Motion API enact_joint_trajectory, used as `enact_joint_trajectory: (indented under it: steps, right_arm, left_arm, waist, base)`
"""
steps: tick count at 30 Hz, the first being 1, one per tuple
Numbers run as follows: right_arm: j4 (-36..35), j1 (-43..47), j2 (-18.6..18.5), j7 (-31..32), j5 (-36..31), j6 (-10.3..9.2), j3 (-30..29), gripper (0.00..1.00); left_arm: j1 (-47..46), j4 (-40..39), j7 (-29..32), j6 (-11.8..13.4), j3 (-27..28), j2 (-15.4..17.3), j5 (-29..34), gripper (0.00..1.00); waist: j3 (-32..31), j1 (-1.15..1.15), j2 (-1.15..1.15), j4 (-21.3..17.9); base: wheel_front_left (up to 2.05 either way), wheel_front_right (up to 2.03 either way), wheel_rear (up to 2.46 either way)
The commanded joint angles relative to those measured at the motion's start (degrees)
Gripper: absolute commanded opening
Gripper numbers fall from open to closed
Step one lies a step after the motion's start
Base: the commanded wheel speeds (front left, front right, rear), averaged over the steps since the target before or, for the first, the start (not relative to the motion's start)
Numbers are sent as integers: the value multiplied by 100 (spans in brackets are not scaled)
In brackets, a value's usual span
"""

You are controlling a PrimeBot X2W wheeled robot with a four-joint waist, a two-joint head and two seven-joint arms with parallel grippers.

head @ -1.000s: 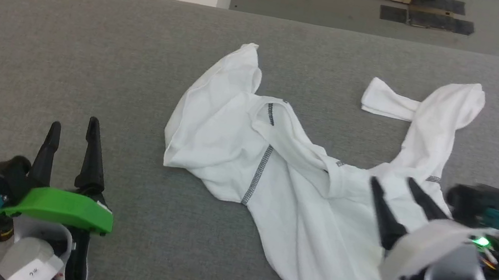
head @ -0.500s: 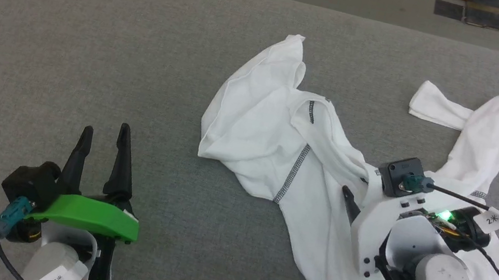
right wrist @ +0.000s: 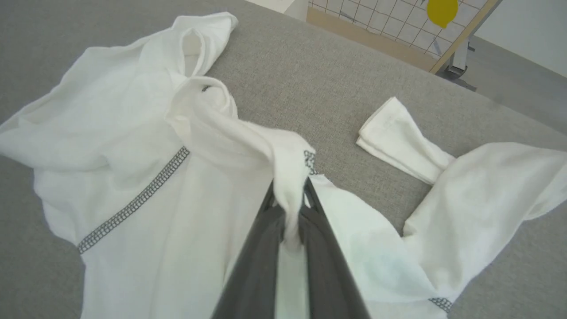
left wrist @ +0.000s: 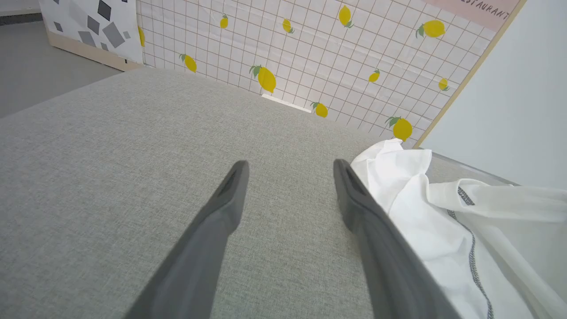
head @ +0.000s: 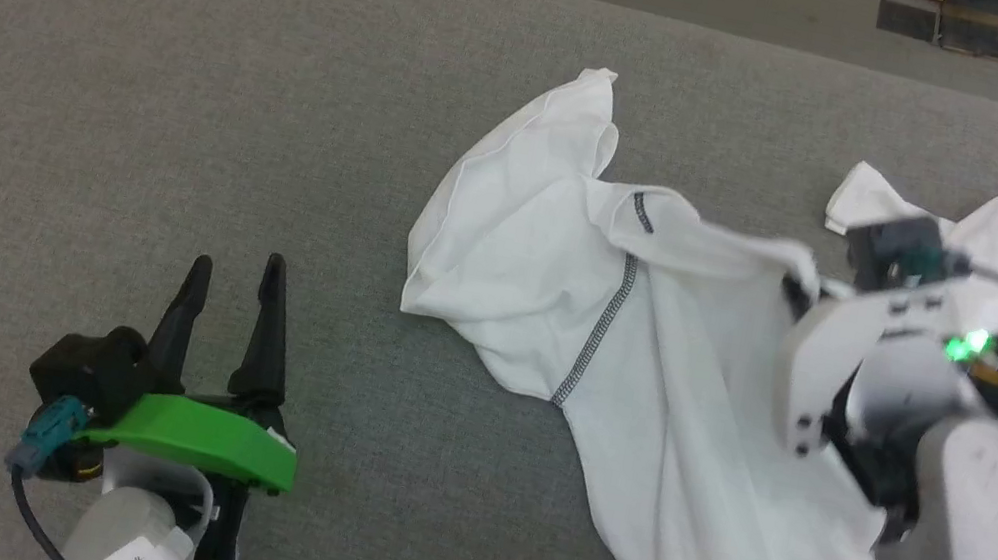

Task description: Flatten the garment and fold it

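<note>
In the head view, the garment lies crumpled across the centre and right of the grey table, one part trailing to the bottom edge. At the lower left, the left gripper rests well apart from the cloth, its fingers spread wide with nothing between them. At the right, the right gripper meets a raised ridge of fabric, but its white mount hides how its jaws stand.

The left wrist view adds a lemon-print panel beyond the table's far edge. The garment's near edge sits just beside the right-hand finger.

The right wrist view settles the grip: both dark fingers are pinched tight on a bunched fold of cloth beside a grey stitched seam. A folded sleeve end lies flat at the upper right.
</note>
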Motion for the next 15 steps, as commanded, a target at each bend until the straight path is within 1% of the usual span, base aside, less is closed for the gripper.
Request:
enact_joint_trajectory:
  steps: [1, 4, 6, 9, 12, 14, 15]
  right_arm:
    - [62, -343, -90, 92, 22, -6, 45, 0]
    - [471, -881, -281, 289, -13, -6, 134, 0]
    - [884, -1264, -419, 383, -116, -6, 219, 0]
    - [1391, -1699, -518, 412, -303, -6, 253, 0]
    - [1858, -2053, -491, 249, -499, -6, 110, 1]
    - [2177, -2171, -461, 186, -656, -6, -46, 47]
    - [2294, -2219, -459, 140, -726, -6, -116, 100]
  left_arm:
    - [-149, 3, -21, -60, -24, -23, 37, 100]
    - [-298, 30, -21, -131, -120, -49, 53, 100]
    - [-404, 64, -21, -184, -203, -69, 44, 100]
    - [-506, 94, -21, -233, -284, -88, 32, 100]
    - [-562, 132, -21, -253, -301, -103, 19, 100]
    - [-566, 159, -21, -265, -299, -110, 13, 100]
    - [-563, 172, -21, -268, -297, -112, 12, 100]
  waist:
    - [95, 0, 0, 40]
    - [250, 0, 0, 178]
    - [379, 0, 0, 313]
    - [571, 0, 0, 487]
    - [706, 0, 0, 612]
    - [729, 0, 0, 666]
    - [728, 0, 0, 682]
  base:
    - [0, 0, 0]
    - [0, 0, 0]
    - [0, 0, 0]
    - [0, 0, 0]
    - [0, 0, 0]
    - [0, 0, 0]
    - [0, 0, 0]
